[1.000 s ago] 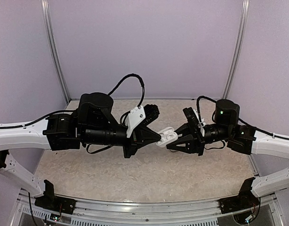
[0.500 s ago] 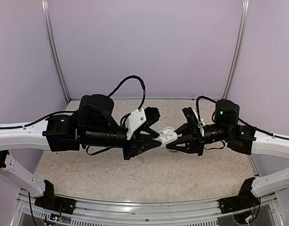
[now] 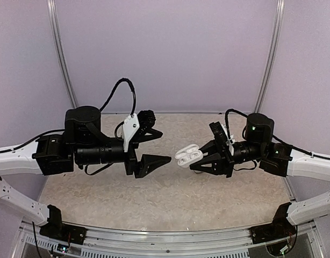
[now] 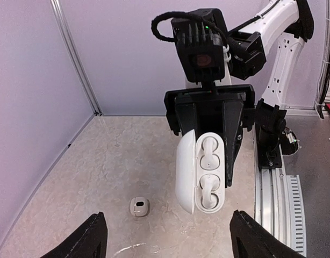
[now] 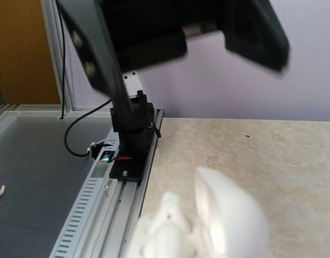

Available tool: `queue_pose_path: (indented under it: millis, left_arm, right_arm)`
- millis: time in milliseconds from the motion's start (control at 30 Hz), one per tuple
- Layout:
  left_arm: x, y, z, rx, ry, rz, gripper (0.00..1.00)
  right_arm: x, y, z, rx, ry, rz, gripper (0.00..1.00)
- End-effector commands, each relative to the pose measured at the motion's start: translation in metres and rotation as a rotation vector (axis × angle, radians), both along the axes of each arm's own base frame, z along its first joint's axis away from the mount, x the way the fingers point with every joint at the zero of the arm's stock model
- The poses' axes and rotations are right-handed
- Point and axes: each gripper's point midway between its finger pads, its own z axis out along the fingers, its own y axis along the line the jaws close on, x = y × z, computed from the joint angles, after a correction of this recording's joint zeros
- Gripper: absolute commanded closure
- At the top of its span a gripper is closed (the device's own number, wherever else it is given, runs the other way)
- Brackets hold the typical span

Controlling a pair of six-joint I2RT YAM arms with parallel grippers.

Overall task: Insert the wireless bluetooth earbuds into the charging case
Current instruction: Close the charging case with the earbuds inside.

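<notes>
Seen from above, two black pincers face each other over the mottled beige desk (image 3: 170,199). The left pincer (image 3: 164,146) gapes wide, nothing in it. The right pincer (image 3: 201,157) grips one white plastic clamshell charging case (image 3: 187,155), open and held clear of the desk.

The left wrist view shows the case on end, with two small white wireless earbuds (image 4: 207,150) in its wells, one above the other. One small whitish rounded piece with a dark spot (image 4: 139,206) lies alone on the desk.

In the right wrist view the case is one white blur at the bottom edge.
</notes>
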Motion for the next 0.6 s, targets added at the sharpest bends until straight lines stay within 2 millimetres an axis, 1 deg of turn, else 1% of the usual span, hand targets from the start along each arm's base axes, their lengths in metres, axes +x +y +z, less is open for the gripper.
queue_pose_path:
  millis: [0,67,200,400,567]
  left_arm:
    - [-0.004,-0.014,-0.019,0.016,0.032,-0.059,0.21]
    - [-0.006,-0.022,-0.027,0.033,0.041,-0.081,0.22]
    - [-0.017,-0.034,-0.032,0.045,0.028,-0.131,0.22]
    - [-0.040,-0.047,-0.028,0.053,-0.032,-0.203,0.27]
    - [-0.058,-0.047,-0.026,0.060,-0.093,-0.229,0.29]
  right_arm:
    - [-0.007,0.001,0.013,0.040,-0.018,0.039,1.00]
    - [-0.007,0.001,0.015,0.042,-0.018,0.042,1.00]
    - [-0.008,0.002,0.016,0.045,-0.016,0.044,1.00]
    - [-0.007,0.001,0.015,0.042,-0.011,0.037,1.00]
    - [-0.006,0.001,0.013,0.041,-0.007,0.030,1.00]
